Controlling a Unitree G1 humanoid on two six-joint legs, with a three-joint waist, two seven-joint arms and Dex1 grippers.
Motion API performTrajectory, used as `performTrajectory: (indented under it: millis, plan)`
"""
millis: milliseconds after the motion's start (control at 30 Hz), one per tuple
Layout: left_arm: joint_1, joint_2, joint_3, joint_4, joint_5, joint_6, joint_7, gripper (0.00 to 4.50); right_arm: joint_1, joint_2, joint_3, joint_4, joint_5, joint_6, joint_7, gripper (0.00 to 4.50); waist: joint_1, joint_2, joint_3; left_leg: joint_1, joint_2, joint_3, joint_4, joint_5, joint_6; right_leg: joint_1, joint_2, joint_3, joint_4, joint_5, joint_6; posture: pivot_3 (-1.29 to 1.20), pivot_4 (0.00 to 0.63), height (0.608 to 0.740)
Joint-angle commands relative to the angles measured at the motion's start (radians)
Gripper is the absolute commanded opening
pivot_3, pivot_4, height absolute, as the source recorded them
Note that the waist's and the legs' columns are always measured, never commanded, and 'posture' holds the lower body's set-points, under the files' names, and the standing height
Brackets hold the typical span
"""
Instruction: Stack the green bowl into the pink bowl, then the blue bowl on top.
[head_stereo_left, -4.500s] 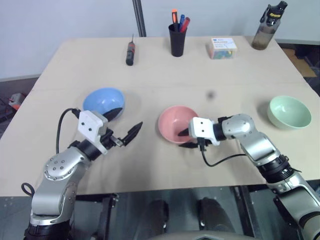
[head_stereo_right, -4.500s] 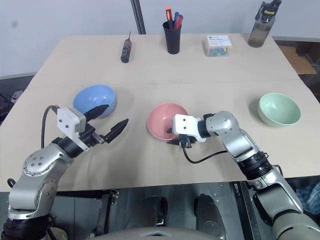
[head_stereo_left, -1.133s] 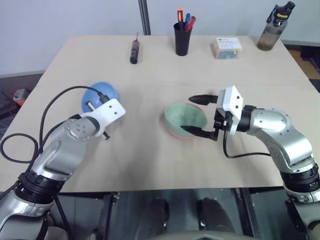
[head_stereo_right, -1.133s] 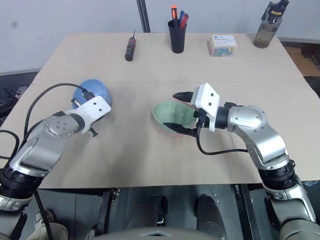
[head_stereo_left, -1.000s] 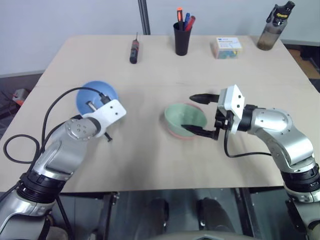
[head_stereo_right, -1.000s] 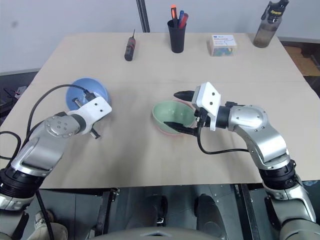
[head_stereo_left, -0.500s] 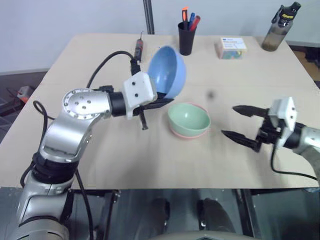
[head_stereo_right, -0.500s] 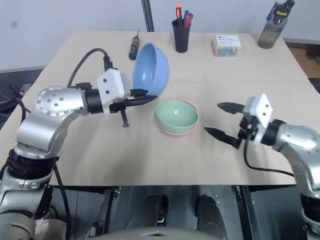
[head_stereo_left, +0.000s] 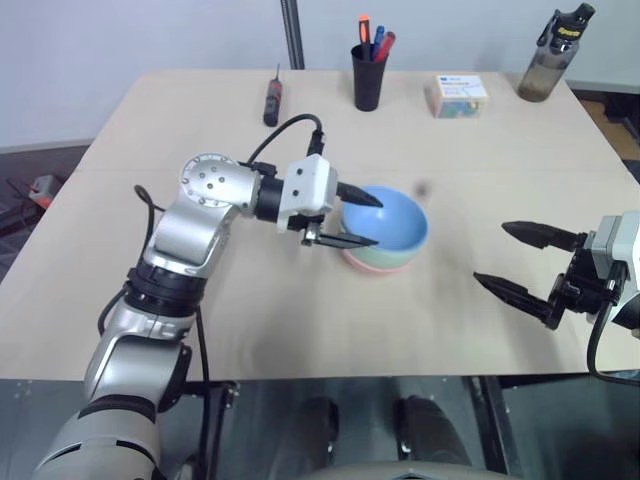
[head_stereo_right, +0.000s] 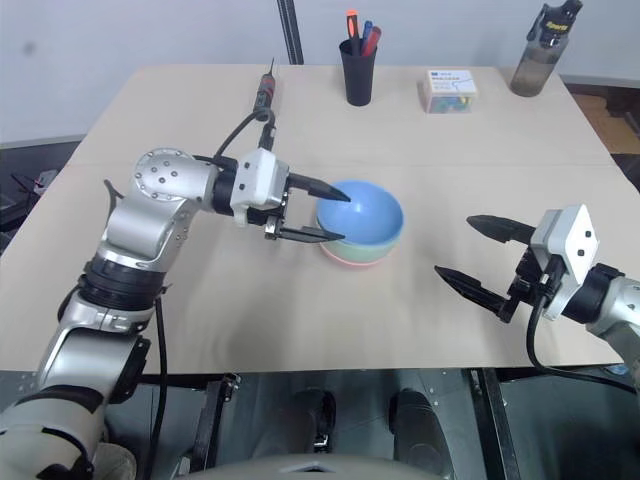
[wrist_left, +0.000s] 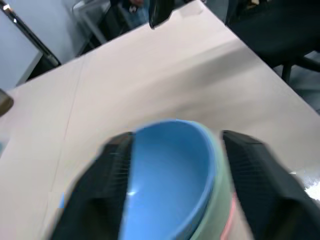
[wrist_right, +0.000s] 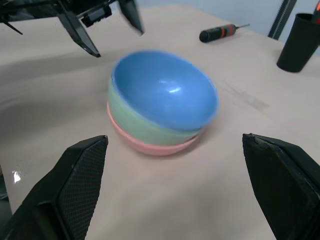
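The blue bowl (head_stereo_left: 390, 219) sits slightly tilted inside the green bowl (head_stereo_right: 348, 249), which rests in the pink bowl (head_stereo_right: 352, 262) at the table's middle. My left gripper (head_stereo_left: 374, 222) is open at the stack's left side, one finger over the blue rim and one beside the bowls' wall. In the left wrist view its fingers (wrist_left: 100, 185) flank the blue bowl (wrist_left: 165, 165). My right gripper (head_stereo_left: 492, 254) is open and holds nothing, well to the right of the stack. The right wrist view shows the stacked bowls (wrist_right: 165, 87).
Along the far side of the table (head_stereo_left: 300, 330) lie a screwdriver (head_stereo_left: 271, 95), a black pen cup (head_stereo_left: 367, 75), a small box (head_stereo_left: 460, 95) and a dark bottle (head_stereo_left: 548, 60).
My left arm carried the blue bowl from the table's left to the stack, set it into the green bowl and opened. The right gripper drew back to the right.
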Motion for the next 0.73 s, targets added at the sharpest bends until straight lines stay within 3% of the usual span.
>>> performTrajectory:
  millis: [33, 267, 467, 733]
  plan:
    - [-0.014, 0.012, 0.089, -0.014, -0.015, 0.029, 0.076, 3.93, 0.001, -0.018, -0.036, -0.038, 0.017, -0.018, -0.008, 4.5, 0.0, 0.0, 0.0, 0.0, 0.0, 0.0, 0.0, 0.0, 0.0, 0.0, 0.0, 0.0, 0.0, 0.0, 0.0, 0.0, 0.15, 0.74]
    - [0.154, 0.083, 0.288, -0.101, -0.081, 0.158, 0.235, 3.93, -0.036, -0.039, 0.011, 0.01, -0.004, -0.037, 0.012, 4.5, -0.004, 0.001, 0.0, 0.0, 0.002, 0.0, 0.002, 0.0, 0.001, 0.0, 0.0, 0.001, 0.001, 0.0, 0.0, 0.0, 0.15, 0.74]
    - [0.597, 0.183, 0.546, -0.357, -0.174, 0.35, 0.319, 3.93, -0.057, -0.099, 0.035, 0.126, -0.052, -0.073, 0.09, 4.5, -0.001, 0.001, 0.0, 0.0, 0.003, 0.001, 0.003, -0.001, 0.002, 0.0, -0.001, 0.002, 0.0, 0.0, 0.0, 0.0, 0.15, 0.74]
    - [0.866, 0.244, 0.666, -0.444, -0.205, 0.398, 0.316, 3.93, -0.047, -0.137, 0.051, 0.19, -0.095, -0.108, 0.159, 4.5, 0.028, 0.001, 0.0, 0.003, 0.002, -0.002, 0.003, -0.002, 0.002, 0.004, -0.003, -0.001, 0.0, 0.0, 0.0, 0.0, 0.15, 0.74]
